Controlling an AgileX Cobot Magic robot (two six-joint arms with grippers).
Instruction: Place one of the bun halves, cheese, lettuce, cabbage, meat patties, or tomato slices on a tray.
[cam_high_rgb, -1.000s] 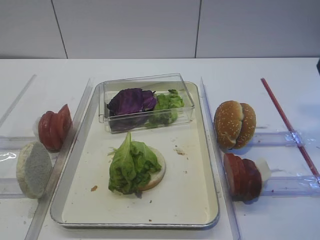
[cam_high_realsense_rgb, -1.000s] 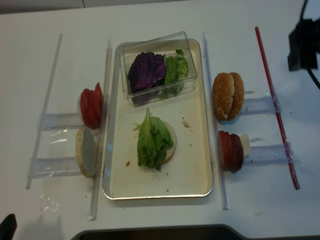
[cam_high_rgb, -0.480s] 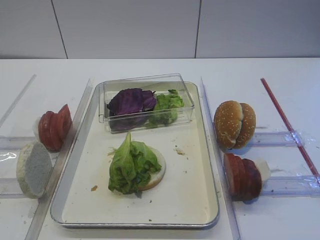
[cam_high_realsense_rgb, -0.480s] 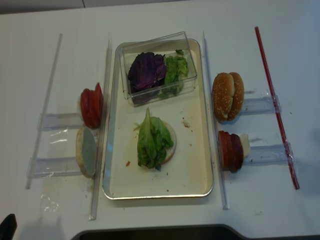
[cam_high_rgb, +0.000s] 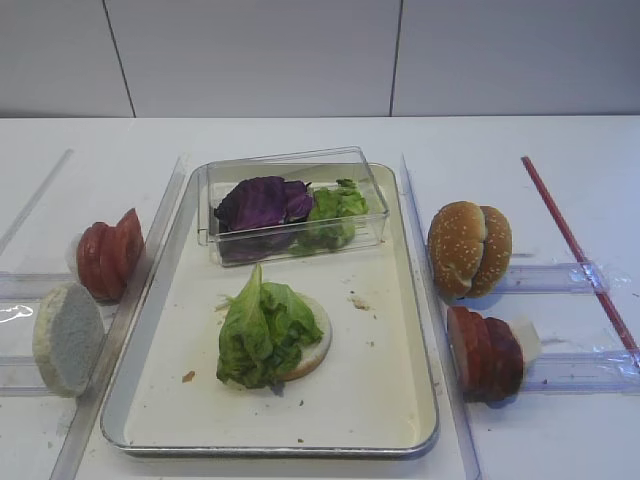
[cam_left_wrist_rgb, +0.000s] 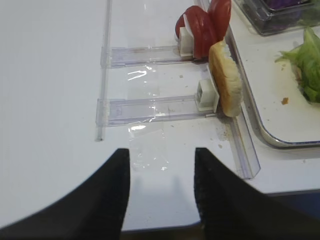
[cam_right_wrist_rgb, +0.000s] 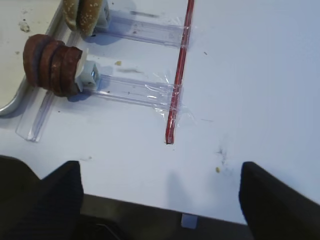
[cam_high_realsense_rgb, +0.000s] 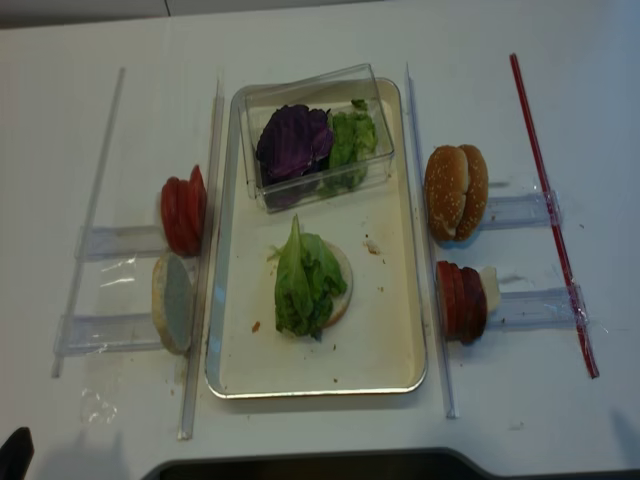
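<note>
On the silver tray (cam_high_rgb: 430, 385) (cam_high_realsense_rgb: 418, 300) a green lettuce leaf (cam_high_rgb: 262, 330) (cam_high_realsense_rgb: 305, 280) lies over a pale bun half (cam_high_rgb: 316, 342). Purple cabbage (cam_high_rgb: 262, 200) and more lettuce fill a clear box (cam_high_rgb: 370, 215) at the tray's far end. Left of the tray stand tomato slices (cam_high_rgb: 108, 255) (cam_left_wrist_rgb: 205, 27) and a pale bun half (cam_high_rgb: 67, 338) (cam_left_wrist_rgb: 225, 77). To its right are sesame bun halves (cam_high_rgb: 468, 248) (cam_right_wrist_rgb: 85, 15) and darker red-brown slices, perhaps meat patties (cam_high_rgb: 485, 352) (cam_right_wrist_rgb: 52, 70). No cheese shows. My left gripper (cam_left_wrist_rgb: 161, 155) and right gripper (cam_right_wrist_rgb: 160, 167) hang open and empty over bare table near the front edge.
Clear plastic rails (cam_high_rgb: 560, 278) (cam_left_wrist_rgb: 150, 105) hold the food rows on both sides of the tray. A long red strip (cam_high_rgb: 575, 250) (cam_right_wrist_rgb: 180, 70) lies on the table at the far right. Crumbs dot the tray floor.
The right arm, seen at the far right edge a second ago, has left both high views. The food and the tray have not moved.
</note>
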